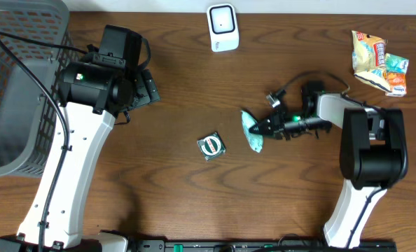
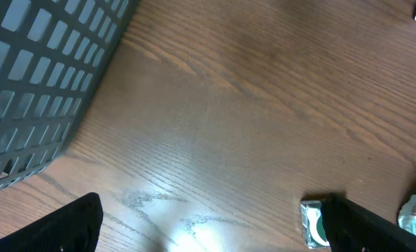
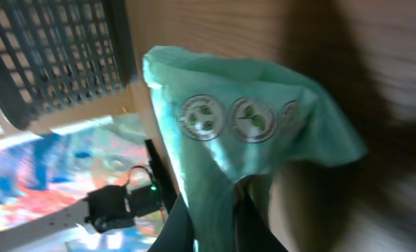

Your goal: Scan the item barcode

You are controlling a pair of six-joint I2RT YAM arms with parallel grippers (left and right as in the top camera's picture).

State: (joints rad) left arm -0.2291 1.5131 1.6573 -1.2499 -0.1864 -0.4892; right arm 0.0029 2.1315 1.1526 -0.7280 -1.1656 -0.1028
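Observation:
A pale green packet with round printed seals lies right of the table's middle. My right gripper is shut on its right edge. The right wrist view shows the packet in the middle of the frame, and the gripper pinches its lower edge. A white barcode scanner stands at the back edge. My left gripper hangs open near the basket, holding nothing. In the left wrist view its dark fingers stand far apart over bare wood. No barcode shows in any view.
A grey mesh basket fills the far left. A small green-and-white square packet lies at mid-table and also shows by the left gripper's right finger. Two snack bags lie at the back right.

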